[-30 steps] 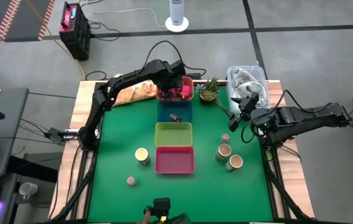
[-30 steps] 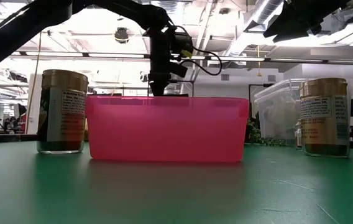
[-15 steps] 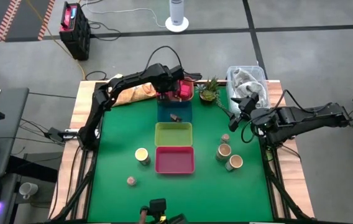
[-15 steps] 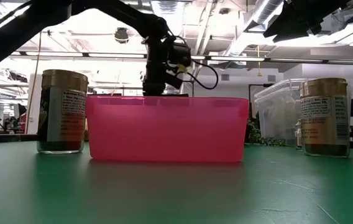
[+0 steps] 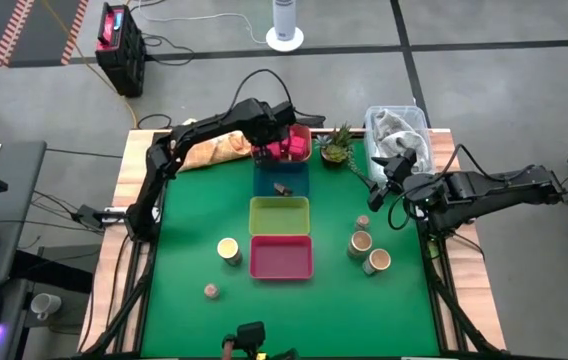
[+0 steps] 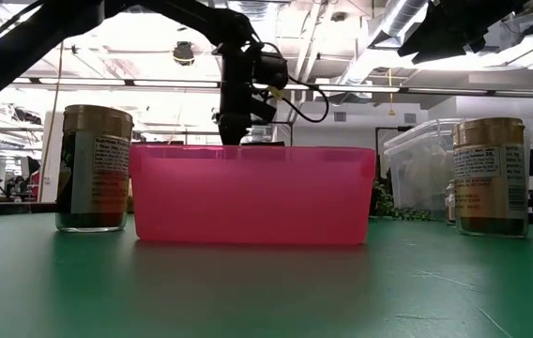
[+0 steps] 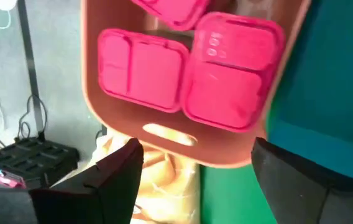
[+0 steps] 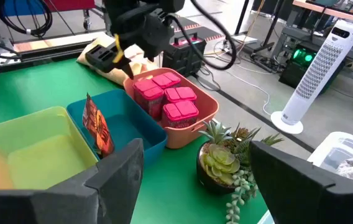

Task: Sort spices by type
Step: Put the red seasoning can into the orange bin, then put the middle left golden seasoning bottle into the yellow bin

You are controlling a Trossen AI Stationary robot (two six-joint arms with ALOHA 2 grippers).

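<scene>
Left side of the mat: a small jar [image 5: 210,291] at 7 o'clock and a tan cylinder [image 5: 228,249] at 8 o'clock remain unsorted.

Centre column: the pink tray [image 5: 282,256] and yellow tray [image 5: 280,214] appear bare; the blue tray [image 5: 282,180] holds one dark piece [image 5: 283,188]. At 12 o'clock the salmon tray [image 8: 195,118] holds the pink boxes [image 8: 166,93], four as far as can be counted. The left gripper [image 5: 274,147] hangs above them, fingers apart and holding nothing.

Right side, 4 o'clock: two cylinders [image 5: 369,252] and a small jar [image 5: 362,222] are unsorted. The right gripper [image 5: 385,172] waits at 2 o'clock, fingers apart, empty.

Judgement: boxes done; cylinders and jars outstanding.

Obscured: the low view's pink tray blocks the trays behind it; the left wrist view cuts off one box.
</scene>
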